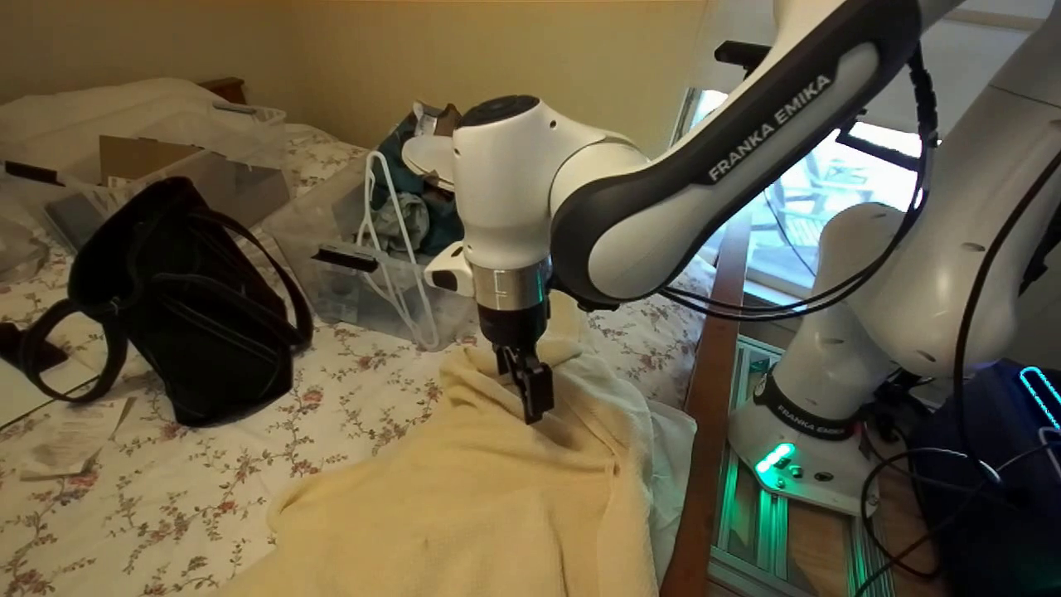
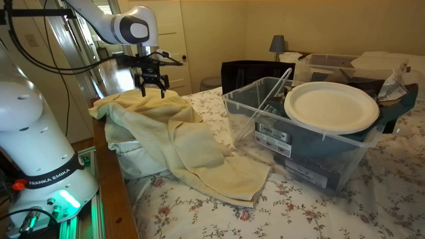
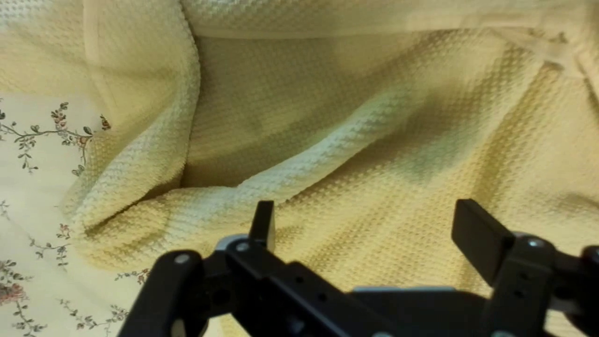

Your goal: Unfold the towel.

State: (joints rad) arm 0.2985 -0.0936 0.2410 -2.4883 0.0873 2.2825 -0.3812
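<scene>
Evidently we have the gripper (image 3: 367, 224) set to take hold of cloth: it points down over the rumpled part of the towel (image 2: 196, 146), its jaws spread wide with nothing pinched between them. We judge that the width is there so that a raised fold can pass between the fingers (image 3: 477, 241); whether the tips graze the cloth we cannot tell. The towel lies on the floral bedspread (image 2: 298, 209), close along the wooden rail (image 2: 114, 189) by the robot's base (image 2: 59, 176), partly over a plain white sheet (image 2: 142, 162). We take that spot to suit the robot's reach. As for direction, the body of the towel (image 1: 464, 514) in an exterior view runs roughly along the rail and fans out until the picture cuts it off, while a long flap (image 2: 212, 162) slants away from the rail, its end near the clear bin (image 2: 308, 149). In the wrist view the main ridge (image 3: 323, 161) climbs from lower left to upper right, aslant to the line between the fingers, so we may need a slight wrist turn.
</scene>
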